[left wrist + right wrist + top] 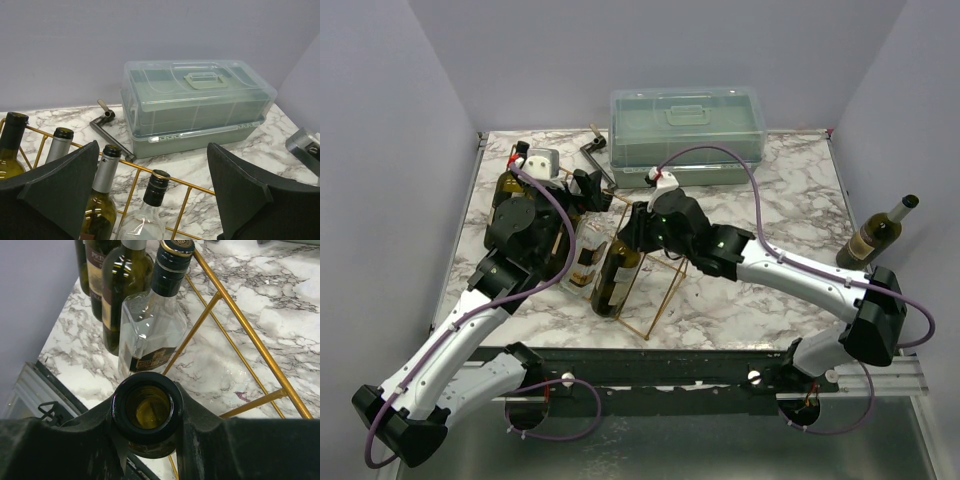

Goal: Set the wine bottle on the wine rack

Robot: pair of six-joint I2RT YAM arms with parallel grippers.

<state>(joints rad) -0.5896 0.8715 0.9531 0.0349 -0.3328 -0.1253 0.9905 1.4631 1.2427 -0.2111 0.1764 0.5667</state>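
The gold wire wine rack [655, 285] lies mid-table and carries several bottles. My right gripper [640, 226] is shut on the neck of a dark green wine bottle [617, 278] that leans in the rack's right part. In the right wrist view the fingers [210, 440] clamp its open mouth [148, 390], with a clear bottle [150, 330] and gold bars [240, 325] beyond. My left gripper [583, 190] is open and empty above the rack's far side. In the left wrist view its fingers [250, 190] straddle the clear bottle's black cap [157, 187] without touching it.
A translucent green lidded box [686, 135] stands at the back, with a black metal crank [595, 157] to its left. Another wine bottle [876, 233] stands upright at the table's right edge. Three more bottle necks [59, 145] show in the rack's left slots.
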